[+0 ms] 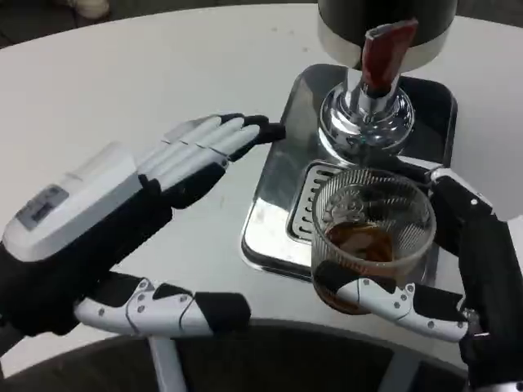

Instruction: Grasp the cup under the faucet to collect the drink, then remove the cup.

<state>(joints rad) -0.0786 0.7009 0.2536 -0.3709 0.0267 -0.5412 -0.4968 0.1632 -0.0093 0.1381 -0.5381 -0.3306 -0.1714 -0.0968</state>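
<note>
A ribbed clear glass cup [372, 233] with brown drink in its bottom is held by my right hand [445, 278], fingers wrapped round its near side and far rim. The cup is over the near edge of the steel drip tray [278, 175], in front of the dispenser's chrome base [365, 114] and its red tap handle [384, 49]. My left hand [176, 167] lies to the left of the tray, fingers stretched out flat and close together, thumb apart, holding nothing; its fingertips reach almost to the tray's left rim.
The dispenser's dark body [384, 20] stands at the tray's far end. The white round table [122, 82] stretches to the left and back; its near edge curves just below both hands.
</note>
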